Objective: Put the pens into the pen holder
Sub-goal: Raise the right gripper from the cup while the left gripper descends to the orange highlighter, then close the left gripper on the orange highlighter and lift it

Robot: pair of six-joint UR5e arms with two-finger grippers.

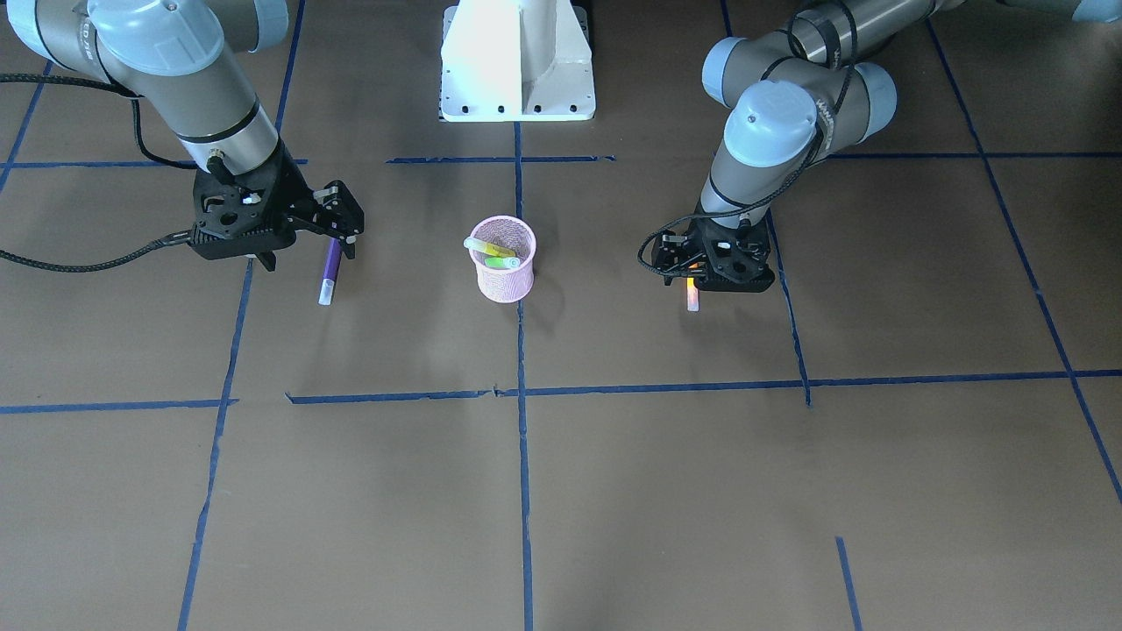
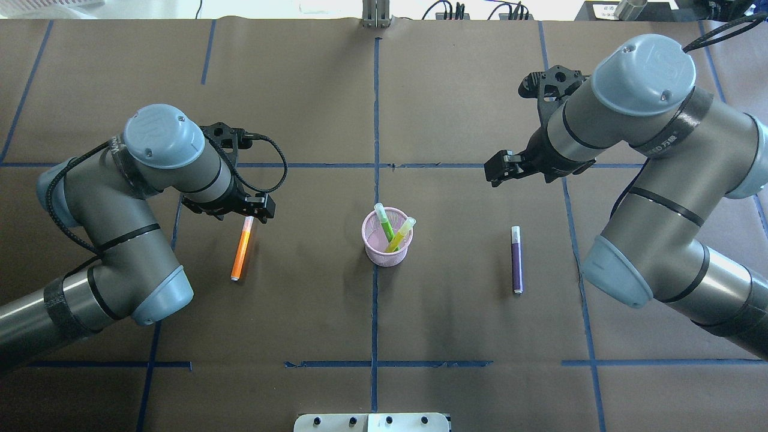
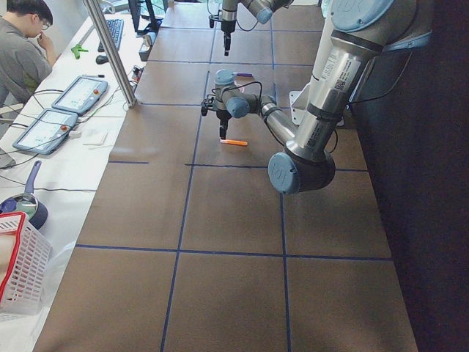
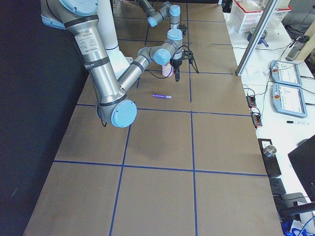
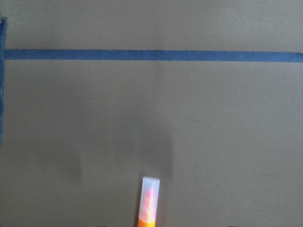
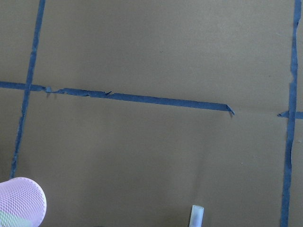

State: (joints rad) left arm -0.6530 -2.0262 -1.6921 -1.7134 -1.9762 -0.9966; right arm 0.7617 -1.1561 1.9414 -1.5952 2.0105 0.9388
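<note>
On your brown-papered desk (image 2: 456,336), gridded with blue tape (image 2: 375,312), the pink mesh pen holder (image 2: 387,257) stands at centre with two greenish pens (image 2: 386,225) leaning inside, the orange pen (image 2: 241,251) lies below the left hand (image 2: 259,211), the purple pen (image 2: 516,261) lies below the right hand (image 2: 499,173), and both hands are open.
</note>
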